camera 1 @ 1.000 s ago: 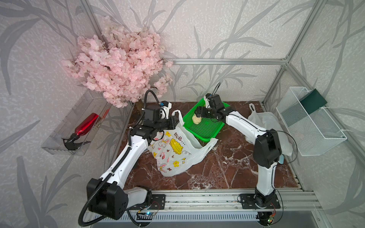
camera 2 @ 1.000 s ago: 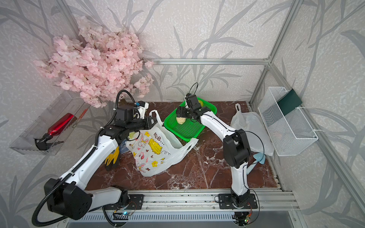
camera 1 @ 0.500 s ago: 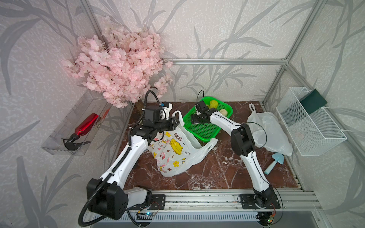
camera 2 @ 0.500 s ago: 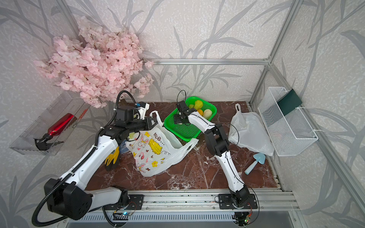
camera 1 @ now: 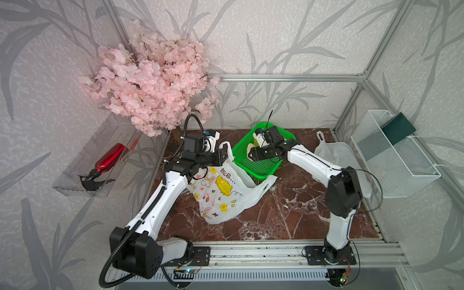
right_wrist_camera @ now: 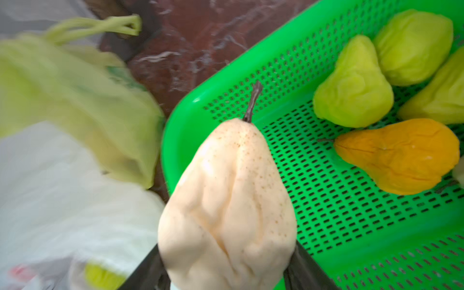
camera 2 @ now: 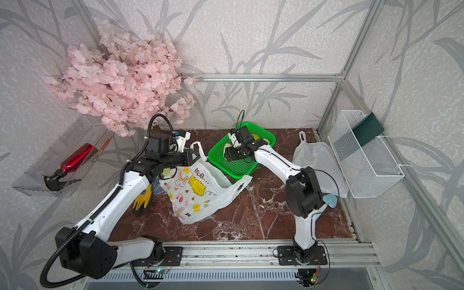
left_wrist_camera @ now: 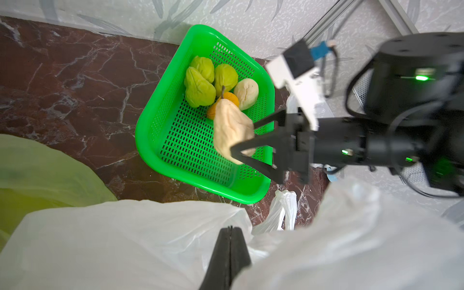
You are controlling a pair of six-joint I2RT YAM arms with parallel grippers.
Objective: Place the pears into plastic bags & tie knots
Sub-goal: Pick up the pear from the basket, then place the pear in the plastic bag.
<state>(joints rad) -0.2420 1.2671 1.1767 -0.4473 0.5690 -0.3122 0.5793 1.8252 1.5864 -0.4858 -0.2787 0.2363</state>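
- Starting at the left wall, a clear tray [camera 1: 75, 180] holds a red bottle [camera 1: 110, 157], with pink blossoms [camera 1: 150, 82] above it.
- A yellow glove [camera 2: 143, 200] lies on the table [camera 1: 288, 213] beside the left arm.
- The yellow-green bag [left_wrist_camera: 37, 175] lies just beside the bunny bag. The right wrist view shows its handles [right_wrist_camera: 100, 27] drawn into a twisted strand, too blurred to tell whether they are knotted.
- The left gripper [left_wrist_camera: 229, 233] has its jaws pressed together, pinching the rim of the bunny bag [camera 1: 226, 193] and holding that side up.
- The bunny bag slumps mid-table with its mouth gaping toward the basket. Its free handle [camera 1: 270, 180] touches the basket's front corner.
- The basket [camera 1: 263, 167] sits at the back of the table, just right of the bunny bag.
- The right gripper [left_wrist_camera: 244, 136] reaches over the basket with its jaws clamped on the broad end of the cream pear [right_wrist_camera: 226, 200]. The stem points away from the gripper, and the fruit hangs over the basket's floor on the side nearest the bags.
- Five loose pears [left_wrist_camera: 199, 90] bunch in the basket's corner toward the back wall: three green, one orange [right_wrist_camera: 401, 155] and one cream [left_wrist_camera: 247, 93].
- A plain white bag [camera 1: 336, 155] lies by the table's right edge, behind the right arm's elbow.
- A blue scoop [camera 2: 330, 200] lies just in front of that bag.
- A wire rack [camera 1: 391, 160] hangs on the right wall with a dark green card [camera 1: 398, 128] standing in it.
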